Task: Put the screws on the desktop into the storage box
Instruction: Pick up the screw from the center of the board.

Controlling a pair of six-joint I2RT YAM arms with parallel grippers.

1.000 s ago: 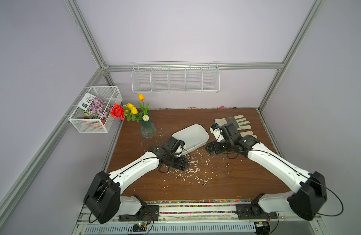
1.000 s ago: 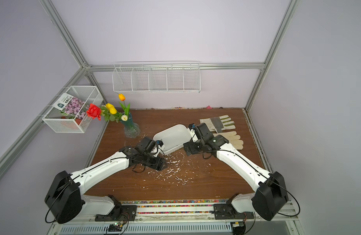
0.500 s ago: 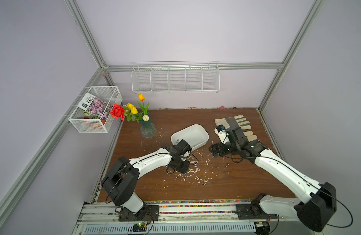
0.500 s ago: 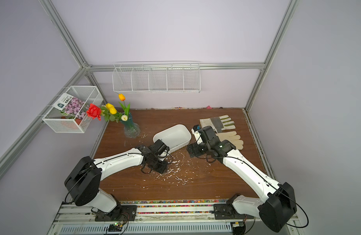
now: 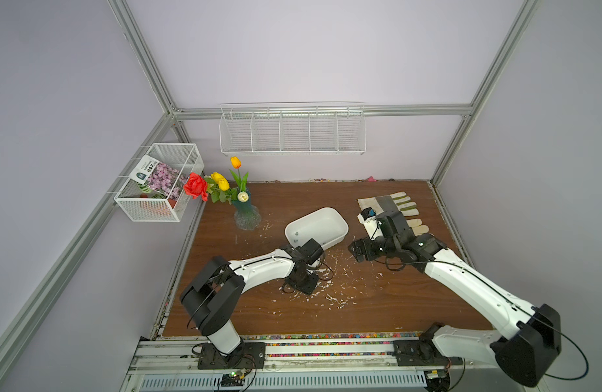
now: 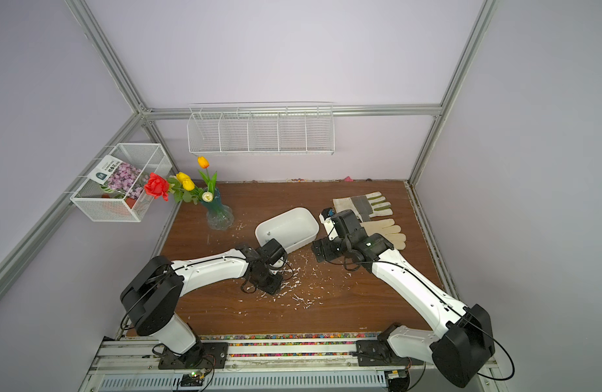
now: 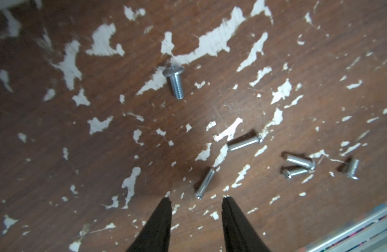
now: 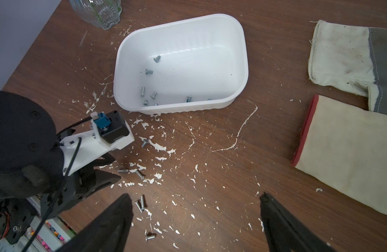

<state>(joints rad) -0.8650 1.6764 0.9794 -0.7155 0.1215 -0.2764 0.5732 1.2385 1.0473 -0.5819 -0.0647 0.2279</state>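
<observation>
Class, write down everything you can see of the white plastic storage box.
The white rectangular plastic storage box has rounded corners, a rolled rim and ribbed outer sides. It looks glossy. It sits open side up on the dark-brown wood-grain desktop, askew to its edges, with several small silvery screws lying inside toward one end.

The bench [image 5: 377,315] is a dark-brown wood-grain board. It is chipped with white flecks [image 7: 214,41], which are thickest just in front of the box [image 5: 330,220]. The white box sits near the middle, skewed to the bench's edges. A glass vase [image 5: 247,219] stands toward the back left, well apart from the box. At the right two gloves lie flat side by side, the striped glove [image 5: 391,203] behind and the cream glove [image 5: 416,229] nearer. Six loose screws [image 7: 243,143] lie on their sides among the flecks. One screw is alone nearer the box, two lie close together as a pair, and the rest are scattered near them.
</observation>
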